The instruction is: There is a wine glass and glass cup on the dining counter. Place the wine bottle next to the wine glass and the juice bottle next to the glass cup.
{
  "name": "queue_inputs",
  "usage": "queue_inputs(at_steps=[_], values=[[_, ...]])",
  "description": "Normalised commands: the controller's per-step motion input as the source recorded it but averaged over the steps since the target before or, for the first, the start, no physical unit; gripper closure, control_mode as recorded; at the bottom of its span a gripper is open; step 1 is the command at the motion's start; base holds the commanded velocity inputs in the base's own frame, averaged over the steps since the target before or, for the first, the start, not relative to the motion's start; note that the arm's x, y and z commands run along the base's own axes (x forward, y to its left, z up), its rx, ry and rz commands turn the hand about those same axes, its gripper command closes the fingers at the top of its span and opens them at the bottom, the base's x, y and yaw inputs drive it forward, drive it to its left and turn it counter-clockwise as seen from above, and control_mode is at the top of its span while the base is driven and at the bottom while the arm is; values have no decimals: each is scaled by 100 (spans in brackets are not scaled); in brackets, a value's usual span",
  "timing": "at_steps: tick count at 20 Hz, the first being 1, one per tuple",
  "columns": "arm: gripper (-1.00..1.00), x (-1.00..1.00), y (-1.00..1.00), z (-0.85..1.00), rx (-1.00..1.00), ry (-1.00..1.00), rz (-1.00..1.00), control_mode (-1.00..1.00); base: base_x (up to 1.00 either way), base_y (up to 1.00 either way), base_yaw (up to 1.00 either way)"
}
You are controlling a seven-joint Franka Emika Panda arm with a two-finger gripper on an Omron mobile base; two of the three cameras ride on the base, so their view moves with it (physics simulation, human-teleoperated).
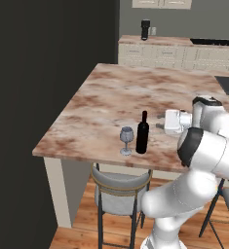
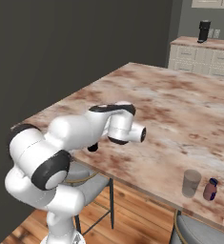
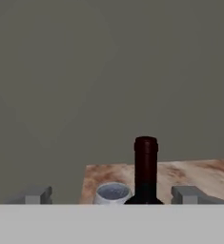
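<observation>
Where the dining counter nears its front edge, the wine bottle stands upright, black with a dark red top, just beside the wine glass; whether they touch cannot be told. From the hand view the glass bowl looks empty, its rim left of the bottle neck. The gripper is spread open, one fingertip far left and the other right of the bottle, holding nothing. In the left base view the hand sits level with the bottle, apart from it. Further along the counter, the glass cup stands upright, seemingly empty, with the juice bottle just beside it, purple cap on. A chair sits under the counter edge.
</observation>
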Motion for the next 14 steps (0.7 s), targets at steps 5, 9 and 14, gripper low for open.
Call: queue_inputs(at_steps=[5,9,14], values=[[-100,-59,-10,21,-11,2,-18,-100,0,0,0],[-100,-54,-3,24,-9,11,-22,-100,0,0,0],[-100,-53,-1,23,0,22,-29,-100,0,0,0]])
